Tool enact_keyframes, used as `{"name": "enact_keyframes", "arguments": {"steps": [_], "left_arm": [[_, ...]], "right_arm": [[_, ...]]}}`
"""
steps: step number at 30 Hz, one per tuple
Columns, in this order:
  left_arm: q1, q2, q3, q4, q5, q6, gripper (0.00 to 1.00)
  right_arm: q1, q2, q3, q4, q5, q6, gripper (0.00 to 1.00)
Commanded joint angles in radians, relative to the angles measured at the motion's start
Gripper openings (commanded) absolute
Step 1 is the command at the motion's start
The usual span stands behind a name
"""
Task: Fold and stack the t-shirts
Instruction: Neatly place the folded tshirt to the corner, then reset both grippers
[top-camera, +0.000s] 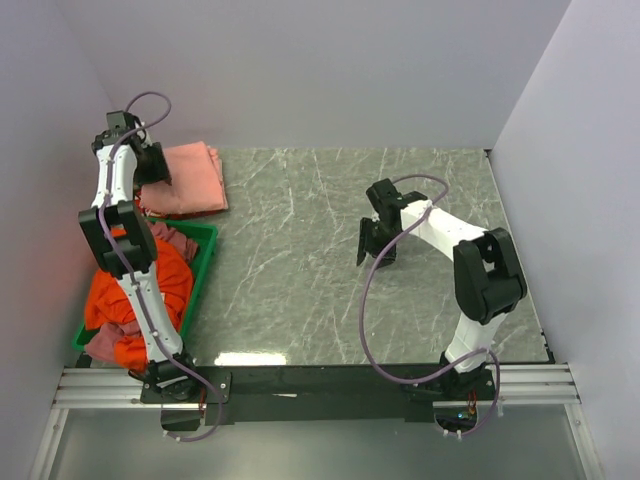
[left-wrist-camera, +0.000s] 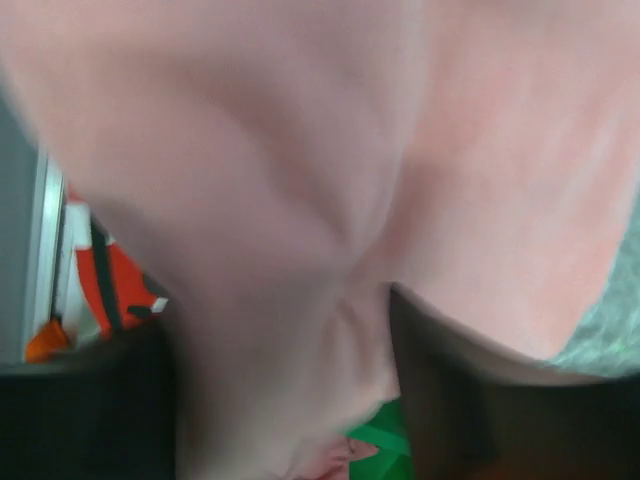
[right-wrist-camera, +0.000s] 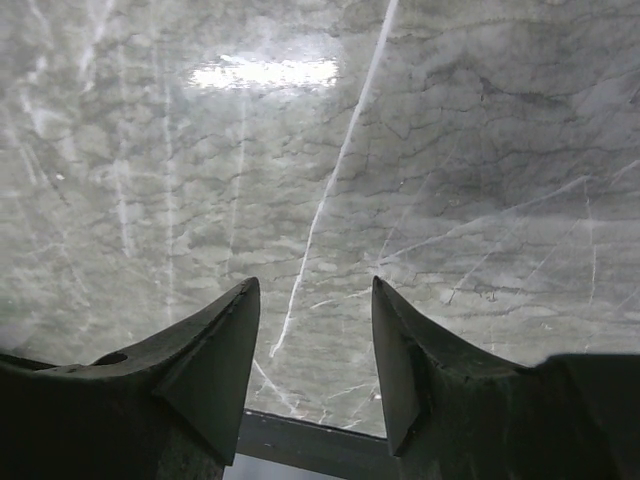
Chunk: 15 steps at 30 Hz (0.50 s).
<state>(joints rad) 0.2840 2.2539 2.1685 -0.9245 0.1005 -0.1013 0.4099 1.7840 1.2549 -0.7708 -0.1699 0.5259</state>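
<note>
The salmon-pink t-shirt (top-camera: 190, 178) lies folded on the table at the back left. My left gripper (top-camera: 150, 182) is at its left edge. In the left wrist view the pink cloth (left-wrist-camera: 330, 150) fills the frame, blurred, and a fold of it runs between my left gripper's (left-wrist-camera: 285, 400) wide-apart dark fingers (left-wrist-camera: 500, 420). The bright orange t-shirt (top-camera: 150, 290) and the dusky mauve one (top-camera: 178, 240) lie crumpled in the crate. A red-orange patch with white (left-wrist-camera: 110, 285) shows at the left; I cannot tell which shirt it is. My right gripper (top-camera: 375, 250) (right-wrist-camera: 312, 290) is open and empty above the bare table.
The green plastic crate (top-camera: 205, 250) stands at the left, just in front of the folded shirt; its green shows below the cloth (left-wrist-camera: 385, 440). The grey marble table (top-camera: 300, 280) ends at a dark front rail (top-camera: 320, 380). White walls stand on three sides.
</note>
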Motion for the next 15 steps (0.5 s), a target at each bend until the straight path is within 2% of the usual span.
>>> {"name": "enact_keyframes", "arguments": {"steps": [1,3,6,12,15], "left_arm": [[0.026,-0.04,-0.013,0.041,-0.107,-0.089,0.8],[0.029,-0.092,-0.041,0.056,-0.172,-0.112,0.94],[0.027,-0.189,-0.111,0.099,-0.218,-0.158,0.99],[0.0,-0.443,-0.3,0.177,-0.252,-0.221,0.99],[-0.023,-0.582,-0.433,0.225,-0.226,-0.236,0.99]], "right_arm": [[0.003,-0.087,0.023,-0.002,-0.013,-0.02,0.57],[0.004,-0.116,0.02,-0.002,-0.013,-0.021,0.58],[0.004,-0.162,0.011,-0.007,0.003,-0.026,0.58],[0.003,-0.29,-0.025,0.016,0.063,-0.032,0.59],[0.003,-0.36,-0.066,0.04,0.089,-0.027,0.59]]}}
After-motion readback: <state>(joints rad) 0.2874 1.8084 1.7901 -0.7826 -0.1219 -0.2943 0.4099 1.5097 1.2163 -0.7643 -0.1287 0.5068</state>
